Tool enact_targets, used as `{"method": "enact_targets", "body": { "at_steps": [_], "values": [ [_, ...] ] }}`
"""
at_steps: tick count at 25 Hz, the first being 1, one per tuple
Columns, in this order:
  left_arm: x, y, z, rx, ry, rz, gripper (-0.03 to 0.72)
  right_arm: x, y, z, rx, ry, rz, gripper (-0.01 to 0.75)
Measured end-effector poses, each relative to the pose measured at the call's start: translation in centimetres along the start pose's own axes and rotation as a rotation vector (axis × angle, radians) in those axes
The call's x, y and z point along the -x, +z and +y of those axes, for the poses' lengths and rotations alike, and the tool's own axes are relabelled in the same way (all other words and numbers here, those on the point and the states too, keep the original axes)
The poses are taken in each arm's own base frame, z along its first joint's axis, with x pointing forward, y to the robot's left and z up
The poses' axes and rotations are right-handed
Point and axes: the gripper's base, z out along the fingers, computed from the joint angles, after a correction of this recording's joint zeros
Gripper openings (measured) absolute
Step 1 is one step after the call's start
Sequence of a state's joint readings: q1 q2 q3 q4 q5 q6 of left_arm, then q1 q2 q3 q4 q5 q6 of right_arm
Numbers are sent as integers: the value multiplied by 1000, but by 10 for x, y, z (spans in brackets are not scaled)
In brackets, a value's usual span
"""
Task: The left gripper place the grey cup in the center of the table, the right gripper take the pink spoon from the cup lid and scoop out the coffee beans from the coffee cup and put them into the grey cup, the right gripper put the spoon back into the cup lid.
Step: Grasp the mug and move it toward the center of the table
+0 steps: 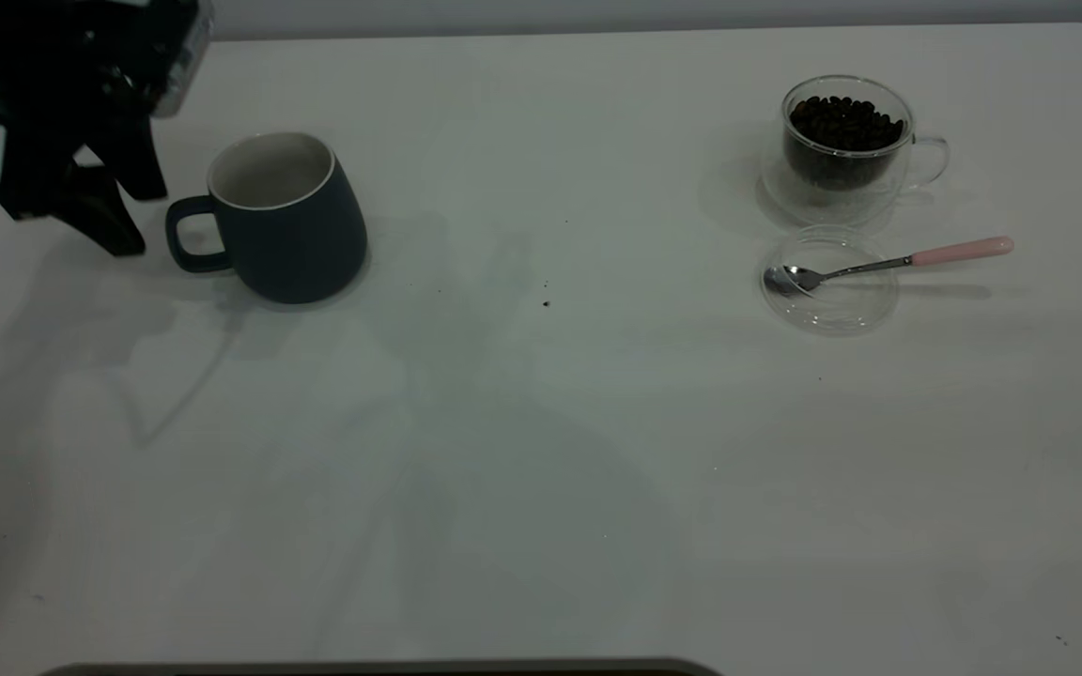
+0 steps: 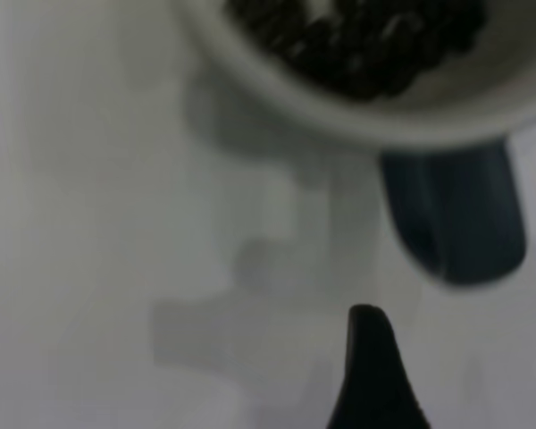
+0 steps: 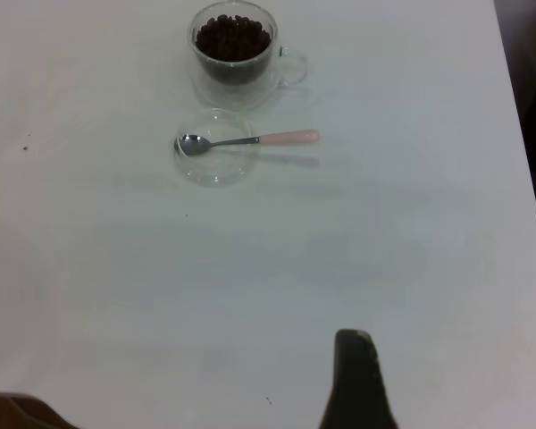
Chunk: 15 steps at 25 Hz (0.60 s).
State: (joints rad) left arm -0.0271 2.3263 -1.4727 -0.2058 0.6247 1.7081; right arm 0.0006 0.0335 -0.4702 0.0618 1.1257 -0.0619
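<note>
The grey cup stands at the table's left, handle toward my left gripper. That gripper is open and hovers just left of the handle without touching it. In the left wrist view the cup's rim and handle lie beyond one finger, and dark shapes show inside the cup. The glass coffee cup holds coffee beans at the far right. The pink spoon lies with its bowl in the clear cup lid. My right gripper is out of the exterior view; one finger shows, well short of the spoon.
A few dark specks lie near the table's middle. The table's right edge runs well to the right of the coffee cup and lid. A dark edge borders the table's front.
</note>
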Motion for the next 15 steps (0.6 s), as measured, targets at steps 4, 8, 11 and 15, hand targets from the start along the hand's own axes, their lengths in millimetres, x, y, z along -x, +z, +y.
{"method": "enact_targets", "body": {
  "at_steps": [4,8,11,15],
  "values": [
    [4,8,1,11,0,-15,565,0,0,0,0,0,0,589],
    [12,18,3,35,14,-17,565,0,0,0,0,0,0,589],
    [26,27,2,33,56,-17,565,0,0,0,0,0,0,589],
    [47,33,2,60,103,-18,565,0,0,0,0,0,0,589]
  ]
}}
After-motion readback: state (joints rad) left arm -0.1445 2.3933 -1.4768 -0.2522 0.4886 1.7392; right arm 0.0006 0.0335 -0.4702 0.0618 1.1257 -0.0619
